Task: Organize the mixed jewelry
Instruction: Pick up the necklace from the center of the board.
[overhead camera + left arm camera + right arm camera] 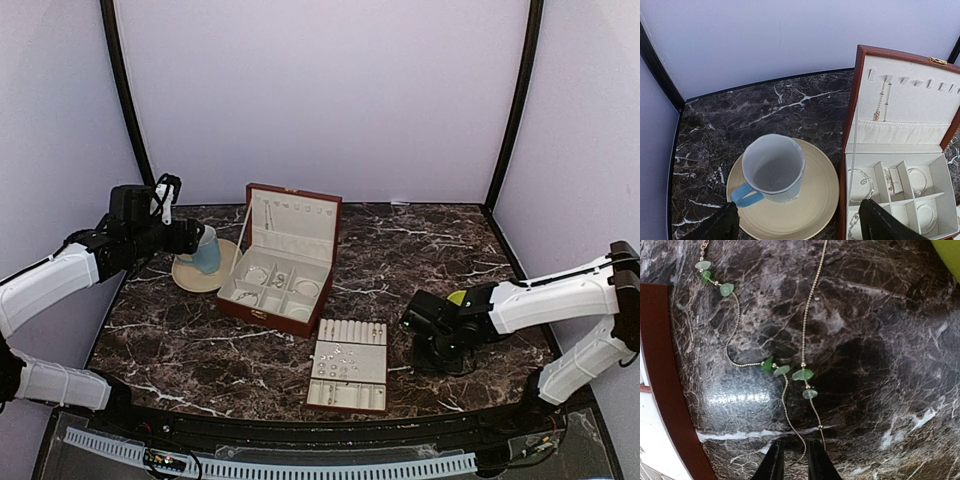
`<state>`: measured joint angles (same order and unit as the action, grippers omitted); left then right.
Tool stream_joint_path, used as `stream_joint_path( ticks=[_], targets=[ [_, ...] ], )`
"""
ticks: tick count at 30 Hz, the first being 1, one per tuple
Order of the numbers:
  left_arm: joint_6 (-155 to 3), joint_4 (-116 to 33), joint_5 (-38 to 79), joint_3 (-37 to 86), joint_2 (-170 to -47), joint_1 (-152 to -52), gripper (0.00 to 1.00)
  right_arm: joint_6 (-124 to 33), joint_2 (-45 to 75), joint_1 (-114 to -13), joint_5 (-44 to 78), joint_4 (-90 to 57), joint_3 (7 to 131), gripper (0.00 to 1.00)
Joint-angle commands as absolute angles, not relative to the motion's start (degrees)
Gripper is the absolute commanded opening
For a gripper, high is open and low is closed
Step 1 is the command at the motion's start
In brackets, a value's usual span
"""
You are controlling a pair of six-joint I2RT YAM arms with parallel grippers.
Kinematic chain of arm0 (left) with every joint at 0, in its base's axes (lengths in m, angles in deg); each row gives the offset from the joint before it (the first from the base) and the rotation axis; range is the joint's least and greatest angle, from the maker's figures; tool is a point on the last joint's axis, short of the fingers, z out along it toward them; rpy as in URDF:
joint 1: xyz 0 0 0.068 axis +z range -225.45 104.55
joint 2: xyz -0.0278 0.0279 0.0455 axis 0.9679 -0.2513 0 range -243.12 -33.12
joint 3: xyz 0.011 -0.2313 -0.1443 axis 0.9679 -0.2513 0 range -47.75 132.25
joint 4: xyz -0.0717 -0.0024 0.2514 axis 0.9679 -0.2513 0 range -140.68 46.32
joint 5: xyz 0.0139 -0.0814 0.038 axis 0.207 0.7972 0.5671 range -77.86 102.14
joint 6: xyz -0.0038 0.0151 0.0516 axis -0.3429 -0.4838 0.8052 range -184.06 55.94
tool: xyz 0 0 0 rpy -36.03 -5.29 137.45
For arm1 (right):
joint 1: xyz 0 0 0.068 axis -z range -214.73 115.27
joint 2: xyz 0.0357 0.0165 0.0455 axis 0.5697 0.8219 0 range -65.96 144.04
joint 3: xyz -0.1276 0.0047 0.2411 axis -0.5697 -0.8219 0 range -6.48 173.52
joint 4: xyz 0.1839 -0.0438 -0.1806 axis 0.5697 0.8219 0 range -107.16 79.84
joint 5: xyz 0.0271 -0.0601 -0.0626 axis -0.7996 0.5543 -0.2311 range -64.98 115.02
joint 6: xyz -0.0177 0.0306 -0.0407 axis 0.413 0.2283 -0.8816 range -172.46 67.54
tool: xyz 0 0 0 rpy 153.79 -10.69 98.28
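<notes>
A thin silvery necklace chain with pale green stones [802,375] lies in curves on the dark marble table. My right gripper [795,452] is low over it with its jaws drawn close on the chain's near loop; it also shows in the top view [412,322]. Several small silvery pieces [340,362] lie on the cream slotted tray [348,398]. Bracelets [862,182] and a hanging chain [880,102] sit in the open reddish-brown box [852,115]. My left gripper [797,225] is open and empty above the mug [774,167].
The blue-handled mug stands on a cream plate [815,200] at the far left, beside the box [262,312]. A yellow-green object [457,297] lies behind my right gripper. A reddish-brown edge [660,390] borders the right wrist view's left side.
</notes>
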<state>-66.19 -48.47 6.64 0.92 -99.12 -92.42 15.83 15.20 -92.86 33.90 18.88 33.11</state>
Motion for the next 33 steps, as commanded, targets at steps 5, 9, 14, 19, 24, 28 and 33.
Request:
stream_joint_path(
  ticks=[5,9,14,19,24,28,33],
  targets=[
    [-66.22,-47.72,6.97,0.77,-97.96,-92.15,0.86,18.05,18.95,-93.37,36.96,20.97,34.65,0.09],
    [-66.21,-47.72,7.06,0.71,-97.77,-92.15,0.86,18.83,17.63,-93.38,37.34,20.95,34.86,0.01],
    [-66.17,-47.68,7.05,0.77,-97.51,-92.15,0.86,15.83,12.79,-92.79,38.37,17.7,36.32,0.0],
    [-64.8,-45.23,15.48,-0.21,-95.96,-92.15,0.83,6.22,6.31,-86.65,31.82,6.56,35.22,0.0],
    [-62.45,-39.76,29.47,-2.74,-95.03,-92.7,0.82,-2.74,0.96,-77.06,16.15,-5.72,31.52,0.0],
    [-60.38,-37.13,34.75,-3.18,-95.71,-97.16,0.82,-7.88,0.49,-70.54,3.92,-10.24,32.64,0.0],
    [-60.57,-35.45,36.82,-0.72,-99.4,-104.07,0.82,-11.62,1.99,-66.53,-8.38,-14.08,35.73,0.0]
  ],
)
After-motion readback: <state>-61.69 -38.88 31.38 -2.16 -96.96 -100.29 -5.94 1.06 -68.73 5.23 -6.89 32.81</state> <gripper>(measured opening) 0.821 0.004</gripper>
